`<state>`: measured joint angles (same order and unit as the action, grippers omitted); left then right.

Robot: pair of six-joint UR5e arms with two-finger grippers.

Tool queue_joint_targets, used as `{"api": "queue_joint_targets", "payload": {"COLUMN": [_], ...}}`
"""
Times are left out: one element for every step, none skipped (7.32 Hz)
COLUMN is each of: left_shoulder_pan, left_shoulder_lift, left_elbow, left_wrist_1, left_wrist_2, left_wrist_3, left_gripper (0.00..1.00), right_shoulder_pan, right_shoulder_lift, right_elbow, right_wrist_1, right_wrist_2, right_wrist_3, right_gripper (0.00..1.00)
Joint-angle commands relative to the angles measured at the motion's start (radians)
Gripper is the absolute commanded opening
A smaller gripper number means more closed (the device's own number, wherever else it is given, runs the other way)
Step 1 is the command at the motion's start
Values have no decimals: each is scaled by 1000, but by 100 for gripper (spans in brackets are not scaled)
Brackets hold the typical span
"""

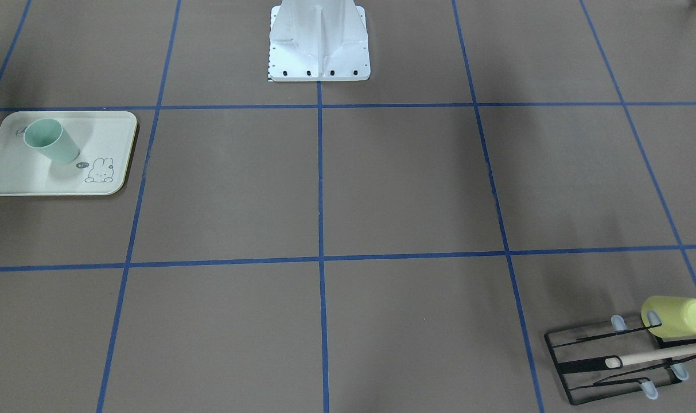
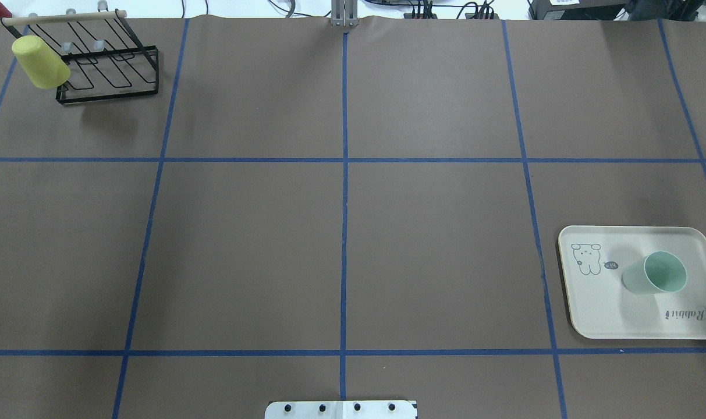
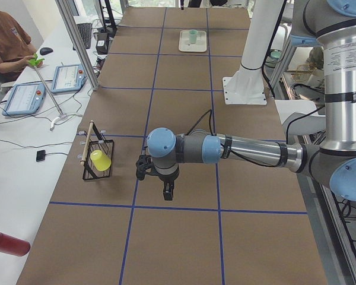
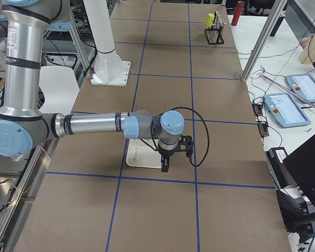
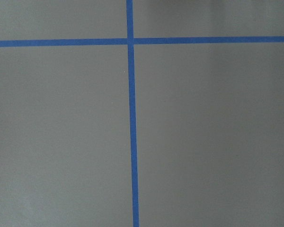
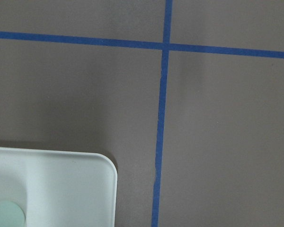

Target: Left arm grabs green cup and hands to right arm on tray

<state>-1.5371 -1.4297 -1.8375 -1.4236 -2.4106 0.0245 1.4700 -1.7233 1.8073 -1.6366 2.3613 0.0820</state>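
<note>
The green cup (image 1: 52, 140) stands upright on the cream tray (image 1: 15, 178), with its opening up. Both show in the overhead view, cup (image 2: 655, 273) on tray (image 2: 597, 314), and far off in the exterior left view (image 3: 193, 37). The left gripper (image 3: 168, 191) shows only in the exterior left view, pointing down over bare table near the rack; I cannot tell if it is open or shut. The right gripper (image 4: 165, 167) shows only in the exterior right view, above the tray's edge (image 4: 139, 157); I cannot tell its state. The right wrist view shows a tray corner (image 6: 61, 179) and part of the cup (image 6: 4, 215).
A black wire rack (image 2: 108, 70) with a wooden bar stands at the far left corner, with a yellow cup (image 2: 40, 61) on it. The white robot base (image 1: 319, 43) is at the table's near edge. Blue tape lines grid the brown table. An operator desk with tablets runs along the table's far side.
</note>
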Motion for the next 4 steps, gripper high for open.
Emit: {"api": "queue_joint_targets", "payload": {"left_shoulder_pan": [0, 0, 0, 0], "left_shoulder_lift": [0, 0, 0, 0], "left_elbow": [1, 1, 1, 1], "left_wrist_1": [0, 0, 0, 0], "left_wrist_2": [1, 1, 1, 2], "left_wrist_3": [0, 0, 2, 2], "left_gripper": [100, 100, 100, 100], "right_shoulder_pan": [3, 3, 3, 3], "right_shoulder_lift": [-2, -13, -30, -30], "right_elbow": [0, -17, -37, -40], "right_wrist_1": [36, 102, 179, 201], "right_wrist_2": [7, 6, 4, 1], "right_wrist_3": [71, 128, 159, 189], "right_gripper": [100, 100, 100, 100]}}
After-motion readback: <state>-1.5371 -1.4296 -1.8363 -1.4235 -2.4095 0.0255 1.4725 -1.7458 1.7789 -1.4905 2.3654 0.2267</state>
